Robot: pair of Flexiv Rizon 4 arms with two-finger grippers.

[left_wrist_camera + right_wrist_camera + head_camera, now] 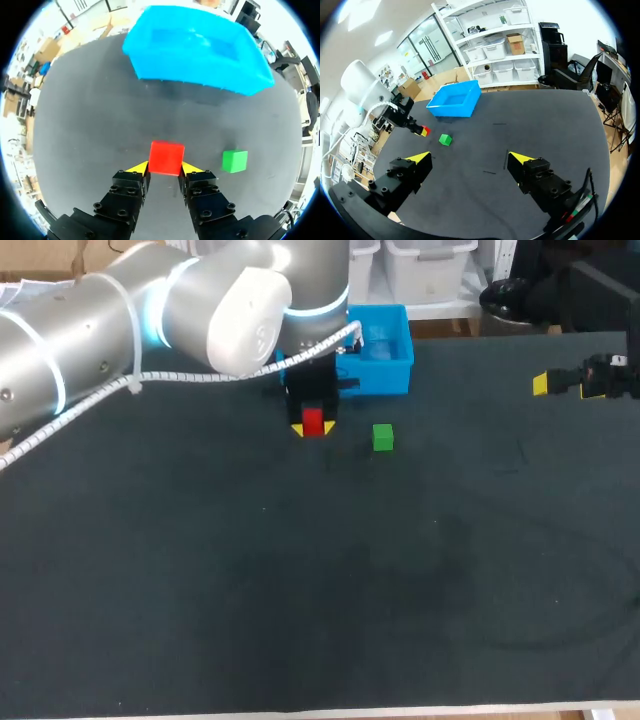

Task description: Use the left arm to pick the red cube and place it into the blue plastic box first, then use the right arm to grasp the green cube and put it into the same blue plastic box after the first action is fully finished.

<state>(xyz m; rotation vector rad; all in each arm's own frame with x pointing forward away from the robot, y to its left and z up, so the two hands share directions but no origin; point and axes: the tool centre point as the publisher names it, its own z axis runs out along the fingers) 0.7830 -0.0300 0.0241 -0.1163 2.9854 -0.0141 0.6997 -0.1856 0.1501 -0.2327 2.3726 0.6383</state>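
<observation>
Left gripper point(165, 168) clamped on the red cube point(166, 156) from both sides, green cube point(234, 161) near it, blue plastic box point(196, 76) ahead, right gripper point(470, 159) fingers wide apart, well away.

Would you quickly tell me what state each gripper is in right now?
Left gripper: closed on the red cube, a finger on either side.
Right gripper: open, holding nothing.

In the head view our left arm point(200, 310) covers the blue plastic box point(385, 365) around its ten o'clock corner. Our right gripper point(565, 386) runs off the edge near three o'clock. In the right wrist view the red cube point(426, 131) is too small for us to judge any contact.
</observation>
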